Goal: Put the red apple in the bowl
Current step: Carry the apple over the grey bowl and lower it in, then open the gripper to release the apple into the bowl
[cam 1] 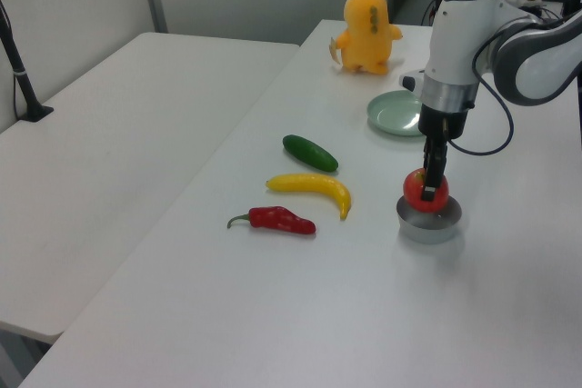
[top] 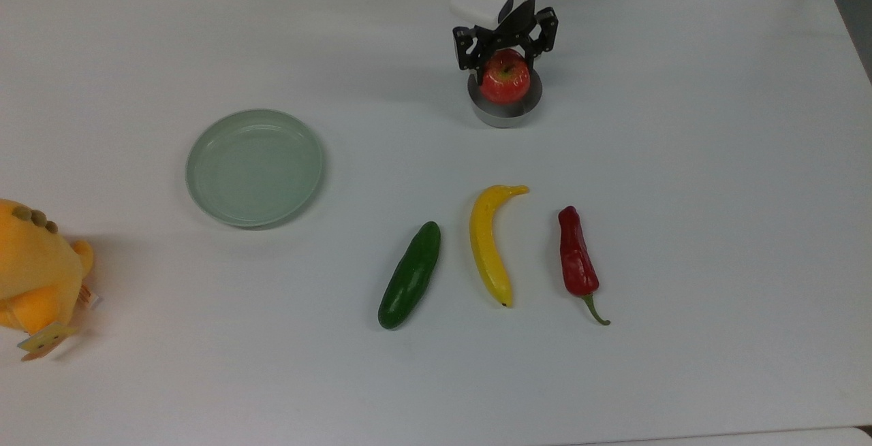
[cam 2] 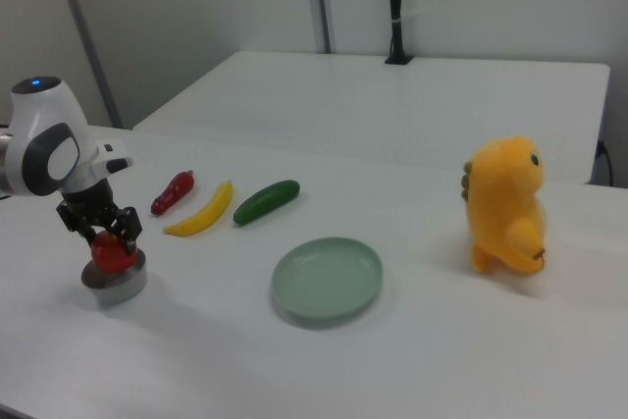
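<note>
The pincer (top: 505, 58) is clenched on the red apple (top: 505, 78), one finger on either flank, and holds it in the mouth of the bowl (top: 505, 114), which stands near the far edge of the surface (top: 681, 160) in the top view; in the left view the apple (cam 1: 425, 190) sits with its lower part inside the rim of the bowl (cam 1: 428, 222) while its crown rises above; whether its base rests on the bowl's floor I cannot tell.

The apple looks rigid and glossy, so I judge it slippery under narrow fingers and liable to roll once let go; it seems light enough for the hold it has; the sensible place to grip is across its widest girth, as the fingers do, with the stem dimple upward. The bowl is scarcely wider than the fruit, so the fingers have little room beside the wall; opening them wide might nudge the rim, and the bowl, small and probably light, could slide or tip.

Well apart, toward the near edge, lie a cucumber (top: 410, 275), a banana (top: 490, 245) and a chili (top: 577, 261) side by side; a pale green plate (top: 254, 167) lies toward the top view's left, and a yellow plush toy (top: 34, 276) sits at the top view's left edge.
</note>
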